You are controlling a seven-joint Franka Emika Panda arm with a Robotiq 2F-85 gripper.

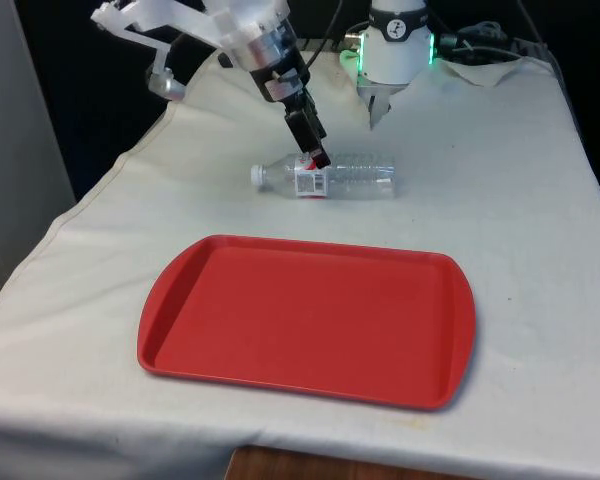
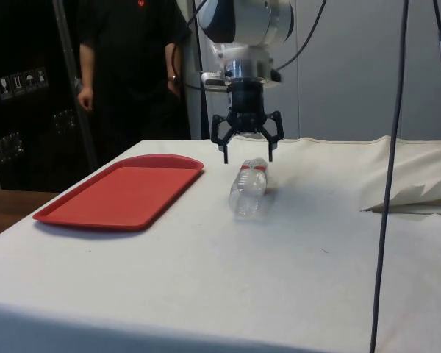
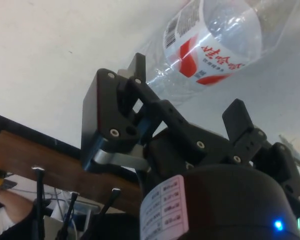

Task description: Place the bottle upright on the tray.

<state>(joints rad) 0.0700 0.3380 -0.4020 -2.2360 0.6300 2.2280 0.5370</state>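
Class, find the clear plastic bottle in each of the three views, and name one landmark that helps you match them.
Front view: bottle lies on its side beyond the red tray.
Side view: bottle lies on the cloth, right of the tray.
Wrist view: bottle beyond the end effector.
Shared landmark: the bottle's red-and-white label.

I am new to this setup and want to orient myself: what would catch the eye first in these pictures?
The large red tray lies empty on the white cloth, nearest the front camera. Beyond it, a clear plastic water bottle lies on its side, and the black gripper hangs open just above its label.
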